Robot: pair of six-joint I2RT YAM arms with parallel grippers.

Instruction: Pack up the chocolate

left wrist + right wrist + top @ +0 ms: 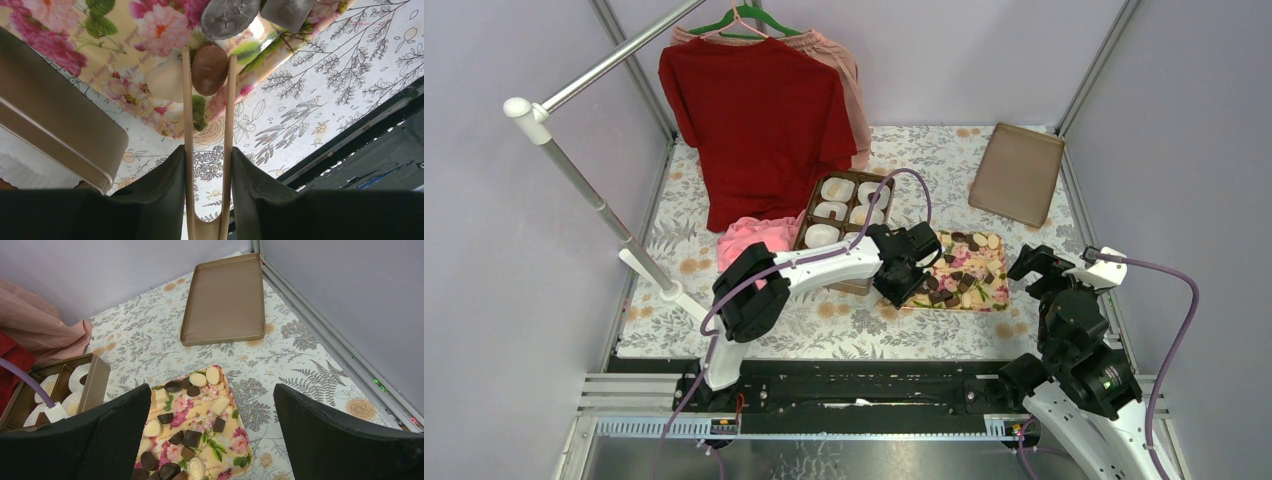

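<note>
The left pincer (208,150) squeezes wooden tongs (186,125). Their tips pinch a brown oval chocolate (210,68) at twelve o'clock, long axis along the tongs, over the flowered tray (125,55). From above, the box (844,205) lies at ten o'clock. The right pincer (211,405) gapes wide, empty.

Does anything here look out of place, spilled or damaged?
Nothing is spilled: the loose chocolates all lie on the flowered tray. Odd for this work: a red shirt hangs over the table, and a pink cloth lies crumpled beside the box.
</note>
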